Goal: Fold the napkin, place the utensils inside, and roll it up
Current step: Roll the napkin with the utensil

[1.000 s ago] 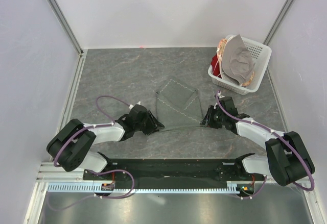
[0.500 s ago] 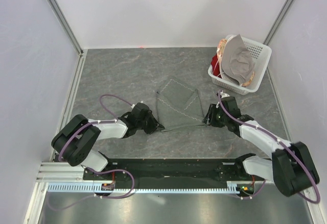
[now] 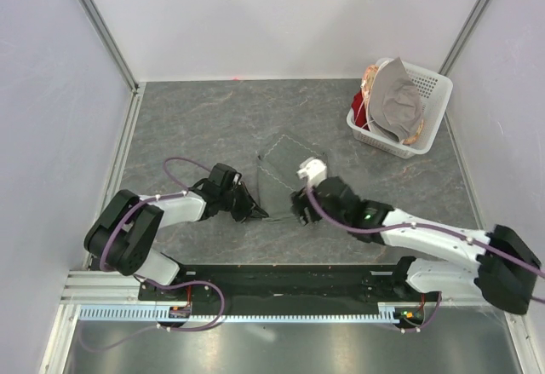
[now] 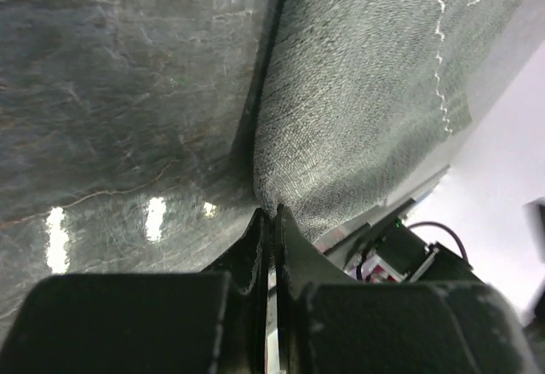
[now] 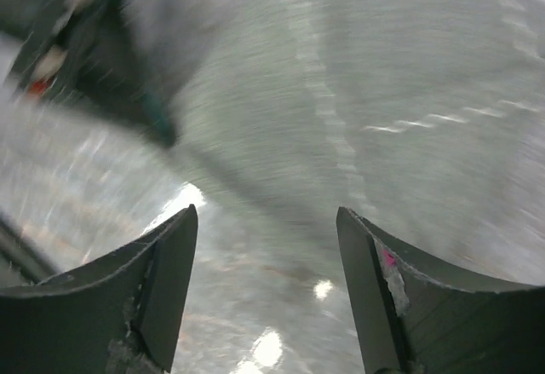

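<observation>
The dark grey-green napkin (image 3: 285, 169) lies folded on the table's middle, its light stitched hem showing. My left gripper (image 3: 258, 213) is shut on the napkin's near left corner; in the left wrist view the jaws (image 4: 271, 214) pinch the cloth (image 4: 358, 93) low at the table. My right gripper (image 3: 298, 207) is open and empty just right of it, at the napkin's near edge. In the right wrist view its fingers (image 5: 266, 216) stand wide apart over table and napkin (image 5: 409, 67). A blurred dark shape with a teal tip (image 5: 157, 123) lies at the left there. No spoon shows clearly.
A white basket (image 3: 438, 84) stands at the back right, holding a pale grey-beige cloth (image 3: 398, 101) and red and orange items. Metal rails run along the left edge (image 3: 119, 161). The arms' black base bar (image 3: 289, 280) lies along the near edge.
My right arm has swung left from the napkin's near right corner and opened, now close to the left gripper. The near edge stretched between both grippers has slackened. The left gripper has closed fully.
</observation>
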You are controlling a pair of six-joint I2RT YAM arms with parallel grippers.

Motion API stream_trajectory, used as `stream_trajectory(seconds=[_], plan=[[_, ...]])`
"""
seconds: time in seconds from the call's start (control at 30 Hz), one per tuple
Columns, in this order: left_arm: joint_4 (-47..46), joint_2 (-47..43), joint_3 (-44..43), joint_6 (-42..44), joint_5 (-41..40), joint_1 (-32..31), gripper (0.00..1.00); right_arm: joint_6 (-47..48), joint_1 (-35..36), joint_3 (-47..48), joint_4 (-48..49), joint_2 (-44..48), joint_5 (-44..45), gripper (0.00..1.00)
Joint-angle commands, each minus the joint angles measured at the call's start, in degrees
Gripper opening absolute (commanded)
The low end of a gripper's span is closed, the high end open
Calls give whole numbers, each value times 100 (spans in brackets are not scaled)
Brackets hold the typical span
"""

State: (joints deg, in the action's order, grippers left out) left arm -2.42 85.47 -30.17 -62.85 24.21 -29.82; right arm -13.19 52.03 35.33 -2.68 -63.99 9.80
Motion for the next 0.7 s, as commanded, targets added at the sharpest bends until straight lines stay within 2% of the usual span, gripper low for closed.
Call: stream_trajectory(seconds=[0.0, 0.1, 0.37, 0.47, 0.67], plan=[[372, -22, -226, 387, 743, 178, 2, 773, 1060, 544, 610, -745, 890, 76], [443, 4, -235, 432, 963, 354, 2, 1072, 1623, 729, 838, -1247, 1242, 77], [514, 22, -252, 502, 1280, 609, 2, 1722, 2424, 993, 1401, -2284, 2033, 78], [610, 5, -279, 563, 1297, 653, 2, 1864, 2610, 941, 1682, -2530, 2463, 77], [663, 5, -243, 607, 1385, 767, 2, 2031, 2663, 1019, 1832, -3154, 2684, 76]])
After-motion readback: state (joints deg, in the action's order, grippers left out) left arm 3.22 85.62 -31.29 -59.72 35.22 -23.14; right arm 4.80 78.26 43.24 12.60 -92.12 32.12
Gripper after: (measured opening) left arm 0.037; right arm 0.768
